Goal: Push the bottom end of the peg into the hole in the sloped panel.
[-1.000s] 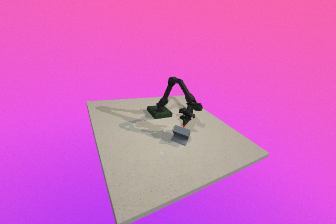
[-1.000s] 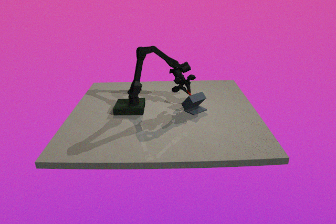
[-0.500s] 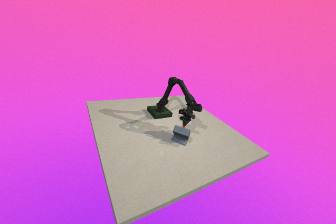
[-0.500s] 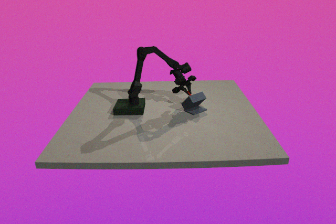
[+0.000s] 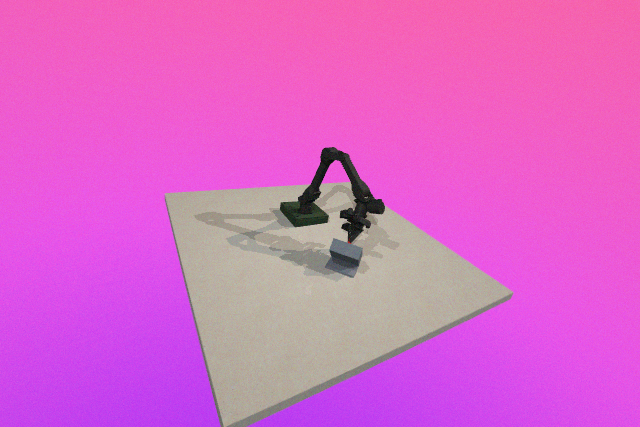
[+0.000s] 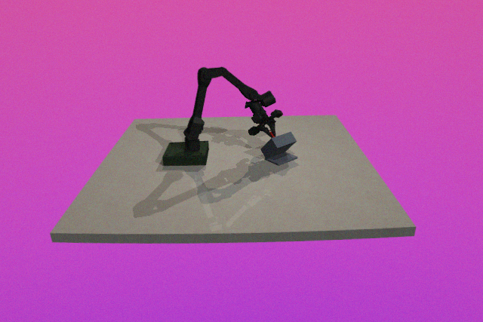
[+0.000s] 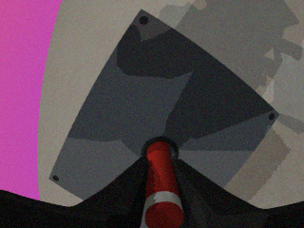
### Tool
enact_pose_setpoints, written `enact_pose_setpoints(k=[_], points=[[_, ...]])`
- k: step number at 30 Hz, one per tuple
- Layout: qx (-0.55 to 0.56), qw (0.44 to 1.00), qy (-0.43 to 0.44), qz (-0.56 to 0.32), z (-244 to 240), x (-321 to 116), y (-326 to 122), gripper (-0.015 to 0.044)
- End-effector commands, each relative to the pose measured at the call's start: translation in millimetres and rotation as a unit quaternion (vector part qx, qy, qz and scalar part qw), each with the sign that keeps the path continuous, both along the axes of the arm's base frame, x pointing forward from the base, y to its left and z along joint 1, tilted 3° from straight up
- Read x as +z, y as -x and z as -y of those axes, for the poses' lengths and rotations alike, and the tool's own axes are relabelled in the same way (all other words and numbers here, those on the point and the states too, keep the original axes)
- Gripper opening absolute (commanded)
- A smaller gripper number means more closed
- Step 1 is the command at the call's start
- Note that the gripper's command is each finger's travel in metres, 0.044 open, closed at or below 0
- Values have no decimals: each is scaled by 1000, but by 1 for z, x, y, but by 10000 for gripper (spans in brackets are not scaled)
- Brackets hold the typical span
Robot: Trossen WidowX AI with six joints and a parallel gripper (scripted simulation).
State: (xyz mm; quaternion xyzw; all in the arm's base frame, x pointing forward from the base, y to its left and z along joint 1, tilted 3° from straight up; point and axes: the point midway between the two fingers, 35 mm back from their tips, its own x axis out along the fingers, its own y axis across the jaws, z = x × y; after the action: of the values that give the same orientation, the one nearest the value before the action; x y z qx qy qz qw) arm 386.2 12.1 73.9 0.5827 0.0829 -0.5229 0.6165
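Note:
The red round peg (image 7: 161,172) (image 6: 272,134) has a pale band near its top end. My gripper (image 7: 160,165) (image 5: 351,240) (image 6: 273,134) is shut on it. The sloped grey-blue panel (image 7: 142,104) (image 5: 345,250) (image 6: 284,140) lies just beyond the fingertips. The peg's far end is inside the dark rim of the round hole (image 7: 175,153) in the panel's face. The peg looks roughly in line with the hole. How deep it reaches is hidden. The fingertips are close to the panel face.
The panel stands on a flat foot (image 5: 341,267) (image 6: 281,159) on the pale table (image 5: 289,329) (image 6: 312,201). The arm's dark green base (image 5: 303,218) (image 6: 185,157) is behind the panel. Small dark dots mark the panel's visible corners. Arm shadows cross the table and the panel.

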Motion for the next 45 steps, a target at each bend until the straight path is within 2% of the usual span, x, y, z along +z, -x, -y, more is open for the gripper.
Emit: enact_pose_setpoints(k=[1, 12, 29, 45], points=[[2, 1000, 1, -2, 1, -2, -1, 0], [-1, 1000, 0, 0, 1, -1, 0, 0], [0, 1000, 0, -1, -2, 2, 1, 440], [1, 1000, -2, -5, -23, 23, 14, 440]])
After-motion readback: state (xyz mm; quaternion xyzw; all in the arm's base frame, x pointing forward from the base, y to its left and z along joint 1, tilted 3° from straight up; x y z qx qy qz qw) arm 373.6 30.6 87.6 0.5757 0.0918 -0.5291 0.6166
